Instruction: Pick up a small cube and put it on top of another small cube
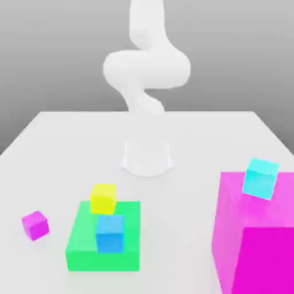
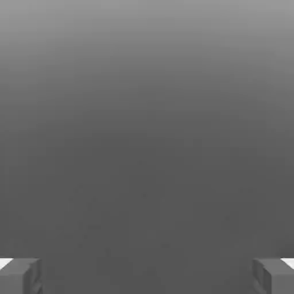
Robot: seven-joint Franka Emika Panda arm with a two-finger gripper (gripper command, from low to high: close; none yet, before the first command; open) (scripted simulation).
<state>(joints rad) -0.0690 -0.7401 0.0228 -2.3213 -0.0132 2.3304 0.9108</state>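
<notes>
Arm: I see my white arm (image 1: 146, 69) standing up at the far middle of the table (image 1: 69, 143). Its round base (image 1: 147, 158) sits on the table top.
Gripper: In the hand view the gripper (image 2: 147, 275) is wide apart. One grey fingertip (image 2: 20, 275) is at one edge and the other is at the far edge. Nothing is between them. I hold nothing.
Small cube: The small cube (image 1: 35, 224) is shiny purple-pink. It sits by itself on the table, near the front, at the exterior view's left. It touches no other block.
Yellow cube: The yellow cube (image 1: 103, 197) sits at the back edge of the green block (image 1: 86, 247). It is near the small cube but apart from it, toward the exterior view's right and a bit farther back.
Blue cube: The blue cube (image 1: 109, 232) sits on top of the green block, just in front of the yellow cube.
Green block: It is flat and wide. It lies on the table between the small cube and the big pink block.
Big pink block: The big pink block (image 1: 255, 252) stands at the exterior view's right, near the front.
Light blue cube: The light blue cube (image 1: 260, 178) sits on top of the big pink block, by its back edge, turned a little.
</notes>
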